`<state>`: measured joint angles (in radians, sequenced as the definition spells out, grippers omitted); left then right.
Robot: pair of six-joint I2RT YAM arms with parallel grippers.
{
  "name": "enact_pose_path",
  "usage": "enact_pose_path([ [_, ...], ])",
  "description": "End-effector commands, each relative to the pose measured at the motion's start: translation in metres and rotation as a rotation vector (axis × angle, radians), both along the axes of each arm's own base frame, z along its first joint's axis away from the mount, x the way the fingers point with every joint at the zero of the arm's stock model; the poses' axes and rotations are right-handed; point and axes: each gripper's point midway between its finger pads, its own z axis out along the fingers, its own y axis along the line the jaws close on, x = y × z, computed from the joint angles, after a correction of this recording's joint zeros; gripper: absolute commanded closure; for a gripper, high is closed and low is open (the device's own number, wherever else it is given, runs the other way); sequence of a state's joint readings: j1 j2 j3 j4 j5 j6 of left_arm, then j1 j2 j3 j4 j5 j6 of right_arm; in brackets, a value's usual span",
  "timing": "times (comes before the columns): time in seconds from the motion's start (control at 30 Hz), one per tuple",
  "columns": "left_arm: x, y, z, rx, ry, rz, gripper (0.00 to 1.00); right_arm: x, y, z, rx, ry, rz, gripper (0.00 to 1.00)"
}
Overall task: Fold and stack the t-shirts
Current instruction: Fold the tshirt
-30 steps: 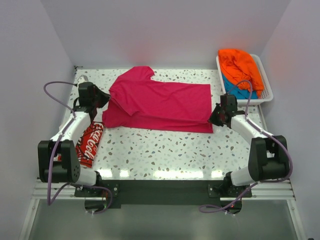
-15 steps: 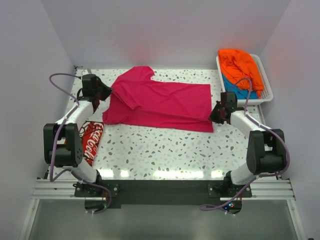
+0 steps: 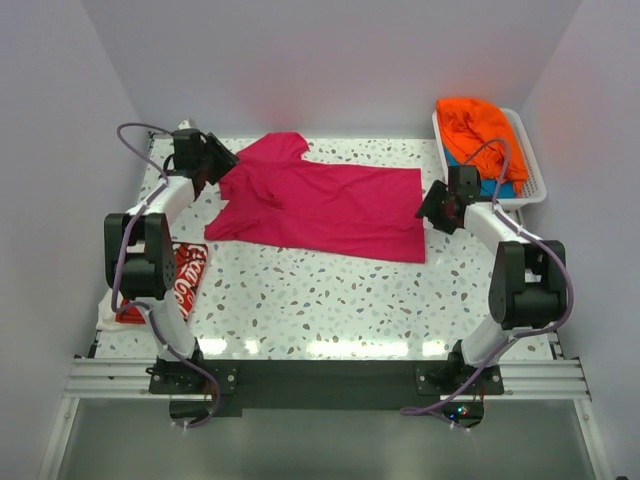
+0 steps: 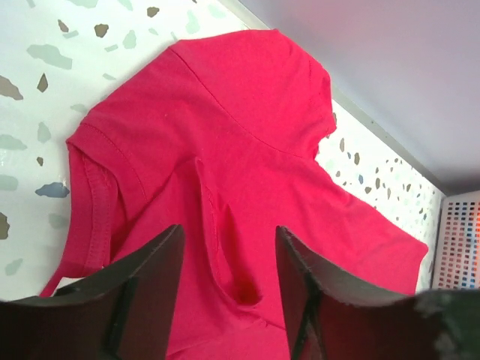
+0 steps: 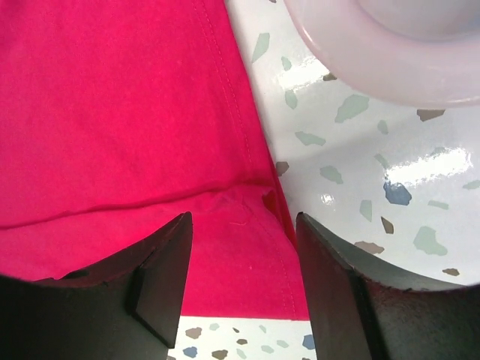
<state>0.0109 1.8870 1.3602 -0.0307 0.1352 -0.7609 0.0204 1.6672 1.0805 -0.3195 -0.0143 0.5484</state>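
- Pink cloth covers the middle of the speckled desk (image 3: 330, 295). It is the magenta-pink t-shirt (image 3: 330, 205). It lies spread out and mostly flat, with one sleeve pointing to the far wall and its straight bottom edge on the right.
- The left jaws are at the left end of the pink shirt, by the far left corner of the desk. They are spread apart and hold nothing. In the left wrist view, a small raised fold of pink cloth sits in the gap between the two dark fingers (image 4: 142, 292).
- The right jaws are at the right edge of the pink shirt, near the basket. They are spread apart too and hold nothing. In the right wrist view, the stitched corner of the shirt lies on the desk between the fingers (image 5: 150, 292).
- A white slatted basket (image 3: 537, 185) stands in the far right corner of the desk.
- An orange t-shirt (image 3: 480, 125) is heaped in the basket. A teal-blue t-shirt (image 3: 507, 188) peeks out from under it.
- A red t-shirt with white letters (image 3: 185, 280) lies by the left edge of the desk, apart from the pink one.
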Motion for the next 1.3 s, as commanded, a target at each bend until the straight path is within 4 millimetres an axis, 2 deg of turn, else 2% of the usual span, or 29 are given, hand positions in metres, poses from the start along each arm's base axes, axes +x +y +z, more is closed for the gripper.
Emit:
enact_pose_path([
  [0.0,-0.001,0.001,0.038,0.026,-0.088,-0.012,0.40,-0.002,-0.002,0.018,-0.023,-0.052,0.008,0.39],
  [0.03,-0.005,0.002,0.036,0.028,-0.080,-0.001,0.37,-0.006,0.003,0.018,-0.007,-0.054,0.023,0.39],
  [0.07,-0.010,0.005,0.045,0.023,-0.089,0.021,0.37,-0.008,0.005,0.023,0.004,-0.070,0.029,0.39],
  [0.1,-0.015,0.013,0.045,0.040,-0.078,0.069,0.36,-0.017,0.009,0.015,0.008,-0.052,0.041,0.39],
  [0.13,-0.030,0.002,0.031,0.038,-0.022,0.083,0.36,-0.021,0.012,0.012,0.021,-0.048,0.044,0.39],
  [0.17,-0.040,0.006,0.043,0.045,-0.035,0.119,0.36,-0.025,0.014,0.017,0.032,-0.066,0.048,0.39],
  [0.2,-0.056,0.016,0.027,0.075,0.009,0.186,0.36,-0.035,0.020,0.009,0.048,-0.055,0.058,0.40],
  [0.23,-0.071,0.015,0.021,0.069,0.044,0.225,0.36,-0.039,0.024,0.010,0.061,-0.065,0.064,0.40],
  [0.27,-0.085,0.017,0.034,0.071,0.020,0.260,0.36,-0.043,0.026,0.016,0.056,-0.087,0.065,0.41],
  [0.3,-0.105,0.025,0.015,0.110,0.062,0.313,0.36,-0.054,0.033,0.010,0.053,-0.074,0.081,0.41],
  [0.33,-0.118,0.021,0.012,0.119,0.076,0.330,0.36,-0.059,0.035,0.009,0.054,-0.077,0.081,0.41],
  [0.37,-0.132,0.024,0.021,0.127,0.059,0.368,0.36,-0.062,0.037,0.009,0.052,-0.081,0.081,0.41],
  [0.4,-0.143,0.033,0.018,0.154,0.063,0.422,0.35,-0.070,0.035,0.006,0.039,-0.081,0.070,0.42],
  [0.43,-0.157,0.035,0.001,0.169,0.092,0.427,0.35,-0.071,0.034,0.005,0.043,-0.083,0.056,0.42],
  [0.47,-0.164,0.038,0.002,0.160,0.084,0.447,0.35,-0.073,0.032,0.003,0.041,-0.082,0.046,0.43],
  [0.5,-0.173,0.040,-0.010,0.171,0.107,0.455,0.35,-0.078,0.031,-0.001,0.039,-0.073,0.039,0.44],
  [0.6,-0.174,0.038,-0.024,0.181,0.147,0.437,0.38,-0.081,0.031,-0.008,0.052,-0.063,0.023,0.49],
  [0.63,-0.174,0.037,-0.030,0.180,0.162,0.435,0.43,-0.082,0.032,-0.012,0.057,-0.056,0.016,0.50],
  [0.7,-0.173,0.036,-0.045,0.186,0.194,0.427,0.45,-0.084,0.031,-0.017,0.058,-0.047,0.009,0.53],
  [0.8,-0.167,0.035,-0.057,0.194,0.209,0.430,0.50,-0.086,0.031,-0.025,0.062,-0.028,0.001,0.53],
  [0.97,-0.161,0.037,-0.072,0.214,0.236,0.433,0.50,-0.085,0.031,-0.035,0.064,-0.010,-0.005,0.53],
  [1.27,-0.160,0.054,-0.090,0.226,0.276,0.474,0.48,-0.084,0.024,-0.046,0.033,0.014,-0.028,0.50],
])
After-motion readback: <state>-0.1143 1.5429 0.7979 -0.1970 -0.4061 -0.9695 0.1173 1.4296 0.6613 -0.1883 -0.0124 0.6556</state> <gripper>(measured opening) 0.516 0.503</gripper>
